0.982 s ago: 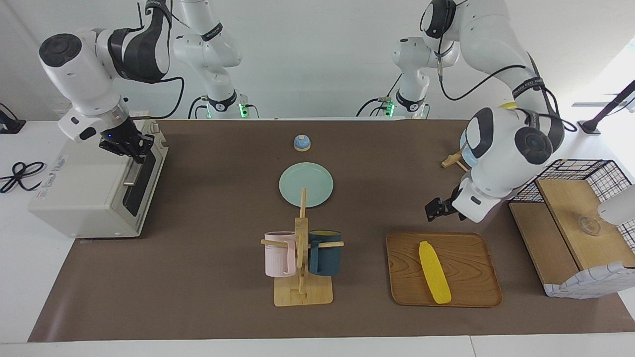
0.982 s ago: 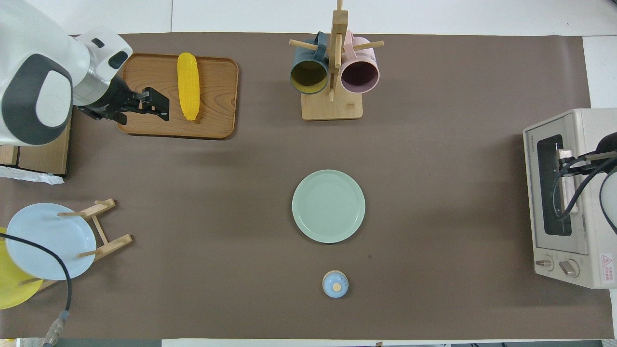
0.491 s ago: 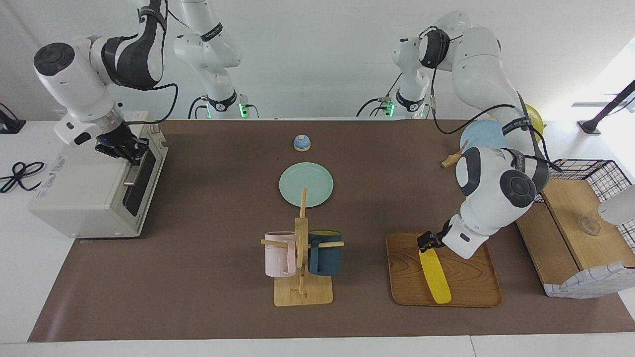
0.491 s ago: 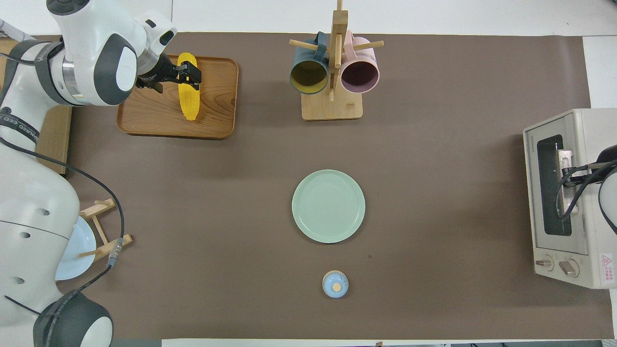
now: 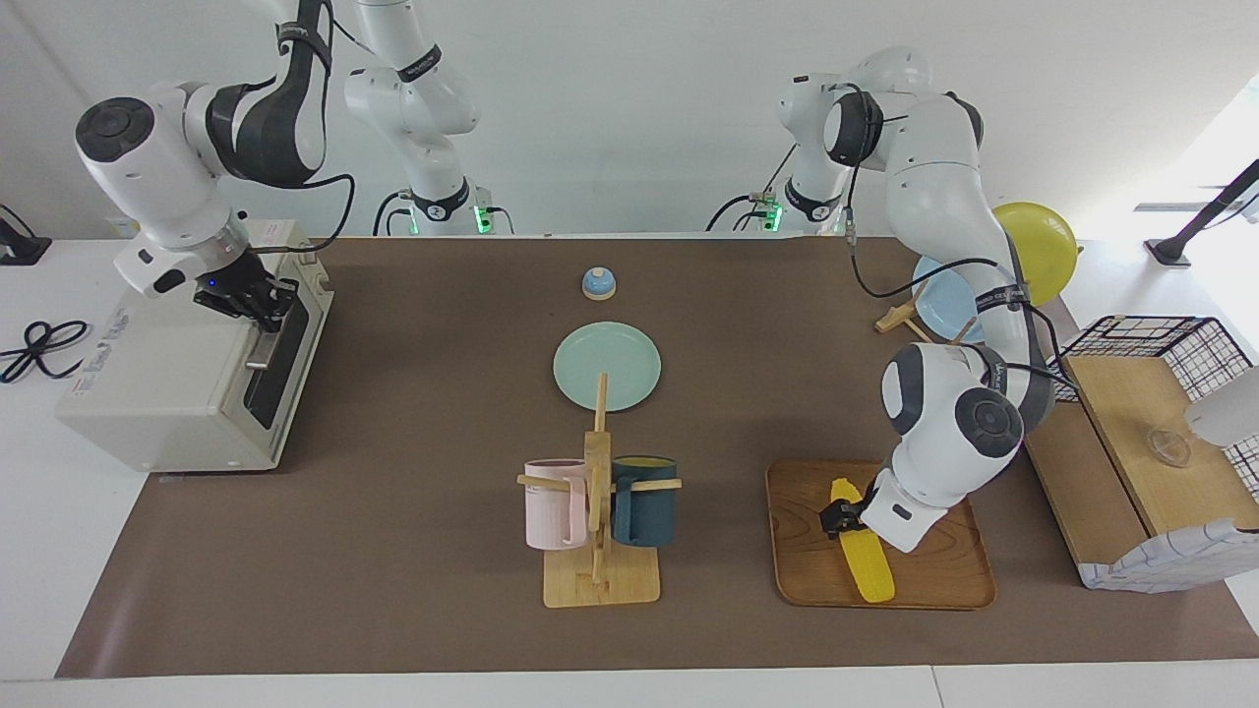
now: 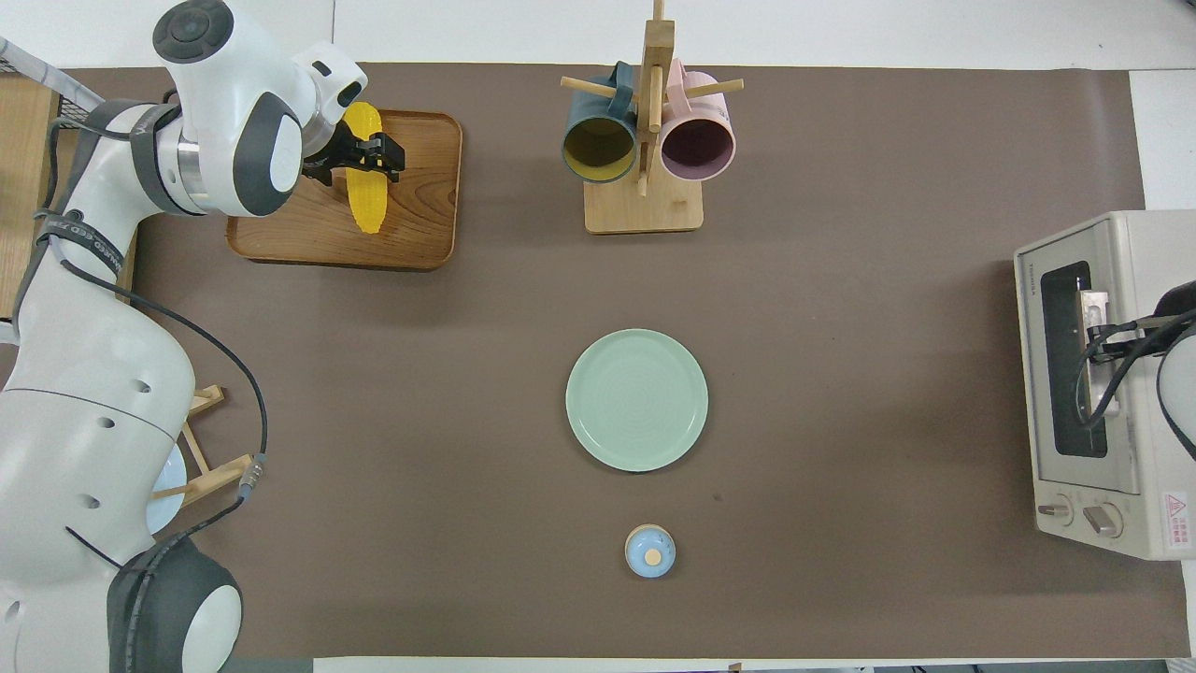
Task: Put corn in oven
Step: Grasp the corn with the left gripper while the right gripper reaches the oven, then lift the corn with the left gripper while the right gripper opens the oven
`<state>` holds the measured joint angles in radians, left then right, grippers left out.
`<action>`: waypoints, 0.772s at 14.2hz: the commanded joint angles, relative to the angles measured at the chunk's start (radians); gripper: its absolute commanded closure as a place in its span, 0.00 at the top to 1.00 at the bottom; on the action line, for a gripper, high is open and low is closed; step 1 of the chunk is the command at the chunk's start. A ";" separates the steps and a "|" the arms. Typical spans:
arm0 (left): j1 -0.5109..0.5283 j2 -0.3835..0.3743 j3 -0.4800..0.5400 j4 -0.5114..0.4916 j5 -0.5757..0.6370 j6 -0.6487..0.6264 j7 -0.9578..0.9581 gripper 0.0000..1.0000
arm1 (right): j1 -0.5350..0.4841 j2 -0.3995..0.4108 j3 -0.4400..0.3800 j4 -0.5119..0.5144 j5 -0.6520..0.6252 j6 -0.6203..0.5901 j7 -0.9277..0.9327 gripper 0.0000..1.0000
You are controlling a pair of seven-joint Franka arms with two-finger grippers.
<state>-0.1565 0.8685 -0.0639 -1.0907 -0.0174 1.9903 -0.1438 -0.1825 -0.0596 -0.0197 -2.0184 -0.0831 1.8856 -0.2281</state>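
The left gripper [image 5: 848, 518] had travelled from above the bare table near the basket shelf [image 5: 1146, 447] down to the wooden tray [image 5: 934, 575] and now sat low over the middle of the corn [image 5: 862, 556], its fingers spread wide on either side of the cob. Whether the fingers [image 6: 381, 142] touched the kernels could not be told. Half a second before, the same gripper had stood higher above the cob; it had since come down toward its middle. The corn itself had not moved: it lay flat on the tray, lengthwise, at the left arm's end of the table.

The right gripper [image 5: 258, 300] remained at the metal bar handle [image 5: 264, 339] of the oven [image 5: 148, 393], fingers closed on that bar, with only a slight change of wrist pose across the second. The oven's glass door [image 6: 1070, 360] was still up and shut; the oven stood at the right arm's end of the table, well apart from the corn.

Unchanged between the two were the green plate [image 5: 607, 366] at the table's middle, the small blue bell [image 5: 598, 283] nearer the robots, and the mug rack [image 5: 599, 521] bearing a pink mug [image 5: 554, 503] and a dark blue mug [image 5: 645, 501]. As the left arm extended, the yellow plate [image 5: 1038, 246] and light blue plate [image 5: 934, 295] on their stand came into sight in the facing view.
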 commanded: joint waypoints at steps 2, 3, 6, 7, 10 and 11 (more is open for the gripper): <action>-0.012 0.023 0.006 0.044 0.022 0.037 -0.008 1.00 | 0.034 -0.002 0.006 -0.074 0.013 0.076 0.021 0.09; -0.012 0.024 0.006 0.044 0.022 0.036 -0.008 0.99 | 0.046 0.004 0.006 -0.074 0.013 0.078 0.036 0.09; -0.012 0.024 0.007 0.043 0.022 0.048 -0.008 0.71 | 0.099 0.021 0.007 -0.077 0.019 0.110 0.104 0.09; -0.012 0.024 0.009 0.043 0.022 0.060 -0.008 0.59 | 0.107 0.027 0.007 -0.089 0.019 0.121 0.116 0.09; -0.008 0.024 0.012 0.041 0.022 0.058 -0.008 0.23 | 0.106 0.034 0.007 -0.144 0.019 0.182 0.107 0.09; -0.012 0.023 0.015 0.043 0.017 0.045 -0.010 0.10 | 0.107 0.040 0.007 -0.161 0.019 0.208 0.113 0.09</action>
<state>-0.1613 0.8703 -0.0594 -1.0772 -0.0173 2.0453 -0.1437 -0.0521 -0.0421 -0.0031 -2.1251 -0.0575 2.0068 -0.1108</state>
